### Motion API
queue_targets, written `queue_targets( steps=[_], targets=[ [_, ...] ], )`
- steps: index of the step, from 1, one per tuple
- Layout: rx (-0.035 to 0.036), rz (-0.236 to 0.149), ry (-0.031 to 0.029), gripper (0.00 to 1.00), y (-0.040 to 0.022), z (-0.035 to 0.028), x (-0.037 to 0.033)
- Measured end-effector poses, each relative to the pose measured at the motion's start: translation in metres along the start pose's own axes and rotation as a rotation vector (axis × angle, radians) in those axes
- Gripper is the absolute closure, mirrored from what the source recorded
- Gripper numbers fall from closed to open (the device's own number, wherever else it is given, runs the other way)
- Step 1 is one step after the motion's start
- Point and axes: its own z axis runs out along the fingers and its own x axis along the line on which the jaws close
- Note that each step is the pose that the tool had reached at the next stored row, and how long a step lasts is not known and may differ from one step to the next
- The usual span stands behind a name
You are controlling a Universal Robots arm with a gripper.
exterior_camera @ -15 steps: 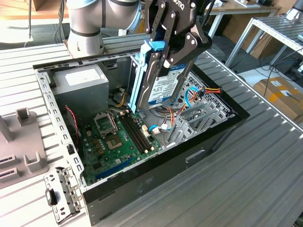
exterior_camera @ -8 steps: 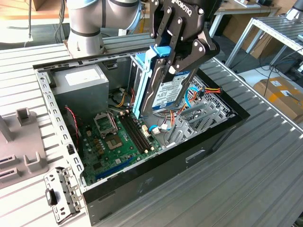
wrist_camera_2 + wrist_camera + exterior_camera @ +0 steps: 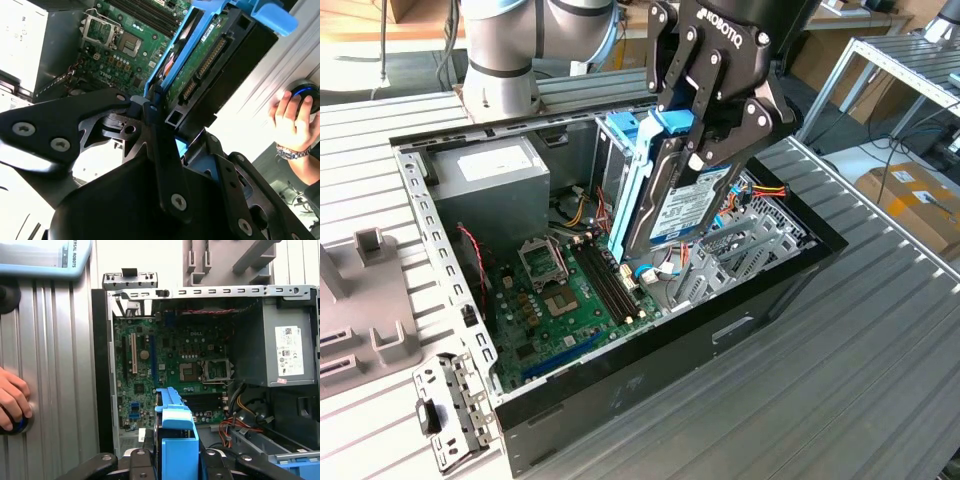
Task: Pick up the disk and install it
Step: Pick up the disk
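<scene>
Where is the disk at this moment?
In the exterior view the disk stands tilted on edge, held by the gripper, its lower end reaching into the open computer case, to the exterior view's right of the motherboard.

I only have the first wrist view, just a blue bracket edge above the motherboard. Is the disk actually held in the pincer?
Observer: Yes; in the exterior view the pincer is shut on the disk, at its upper end.
Operator: Is it hanging straight?
Observer: No, it leans, upper end toward the exterior view's right, lower end over the open computer case.
Operator: Which way is the label?
Observer: Its label faces the exterior view's camera.
</scene>
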Motion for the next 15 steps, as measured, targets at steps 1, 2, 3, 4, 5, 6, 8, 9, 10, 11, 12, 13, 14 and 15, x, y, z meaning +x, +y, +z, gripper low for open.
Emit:
queue_targets(
  steps=[1,2,3,4,5,6,8,9,10,11,12,13,14,15],
  targets=[
    [0.0000,0.000,0.0001,0.64,-0.0001,0.0000,0.0011],
    [0.0000,0.000,0.0001,0.64,-0.0002,-0.0001,0.0026],
    [0.0000,0.000,0.0000,0.64,-0.0003,0.0000,0.0040],
    [0.0000,0.000,-0.0001,0.64,-0.0004,0.0000,0.0054],
    [0.0000,0.000,-0.0001,0.64,-0.0004,-0.0001,0.0068],
    [0.0000,0.000,0.0000,0.64,-0.0006,-0.0002,0.0082],
    [0.0000,0.000,-0.0001,0.64,-0.0008,-0.0002,0.0124],
    [0.0000,0.000,0.0000,0.64,-0.0009,-0.0003,0.0137],
    [0.0000,0.000,0.0000,0.64,-0.0010,-0.0003,0.0153],
    [0.0000,0.000,0.0000,0.64,-0.0010,-0.0004,0.0156],
    [0.0000,0.000,-0.0001,0.64,-0.0010,-0.0003,0.0156],
    [0.0000,0.000,0.0000,0.64,-0.0011,-0.0004,0.0156],
    [0.0000,0.000,-0.0001,0.64,-0.0011,-0.0003,0.0158],
    [0.0000,0.000,0.0000,0.64,-0.0011,-0.0004,0.0159]
  ],
)
